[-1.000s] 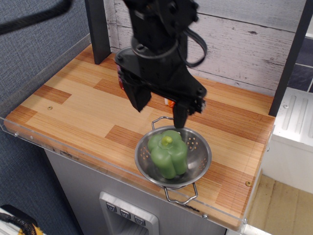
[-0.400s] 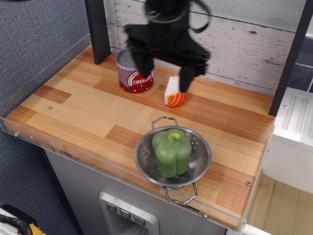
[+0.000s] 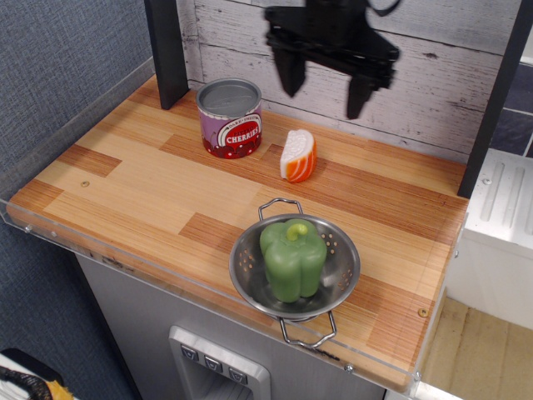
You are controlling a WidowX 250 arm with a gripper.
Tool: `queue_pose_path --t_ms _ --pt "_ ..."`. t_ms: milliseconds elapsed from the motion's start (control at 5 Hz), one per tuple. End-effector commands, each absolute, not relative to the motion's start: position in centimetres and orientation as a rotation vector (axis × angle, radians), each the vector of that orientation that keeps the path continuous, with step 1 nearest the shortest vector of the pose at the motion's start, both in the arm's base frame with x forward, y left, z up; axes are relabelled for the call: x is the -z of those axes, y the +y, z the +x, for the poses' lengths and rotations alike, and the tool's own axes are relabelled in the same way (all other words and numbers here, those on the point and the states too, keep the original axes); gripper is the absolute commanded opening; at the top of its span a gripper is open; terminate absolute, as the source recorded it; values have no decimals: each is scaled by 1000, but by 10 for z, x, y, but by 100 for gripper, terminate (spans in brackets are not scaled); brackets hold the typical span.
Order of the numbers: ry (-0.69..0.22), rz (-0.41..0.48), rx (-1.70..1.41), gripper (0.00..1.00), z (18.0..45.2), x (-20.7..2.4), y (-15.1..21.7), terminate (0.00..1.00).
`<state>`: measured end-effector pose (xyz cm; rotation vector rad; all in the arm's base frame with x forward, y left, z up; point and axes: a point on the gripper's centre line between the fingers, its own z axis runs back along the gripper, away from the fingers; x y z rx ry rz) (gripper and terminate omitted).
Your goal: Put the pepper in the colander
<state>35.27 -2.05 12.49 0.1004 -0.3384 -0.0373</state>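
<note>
Wooden counter (image 3: 150, 183) holds a can (image 3: 230, 117) labelled "CHERRIES".

Wooden counter (image 3: 125, 179): cherries can (image 3: 229, 117), orange-white wedge (image 3: 298, 156), colander (image 3: 336, 254).

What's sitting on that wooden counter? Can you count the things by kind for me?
Toy foods: 2, the pepper and the orange-and-white wedge
Cans: 1, the cherries can
Colanders: 1, the colander, holding the pepper
Total: 4

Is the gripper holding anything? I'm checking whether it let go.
No, the gripper hangs open and empty above the counter, while the pepper sits in the colander.
</note>
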Motion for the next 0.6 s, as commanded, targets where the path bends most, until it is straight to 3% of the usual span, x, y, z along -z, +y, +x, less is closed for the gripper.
queue_pose_path --t_ms 0,200,400 --pt "-370 -9 121 100 372 -128 -36 0" --pt "-370 -9 121 100 372 -128 -36 0" --pt "-370 -9 121 100 372 -128 -36 100"
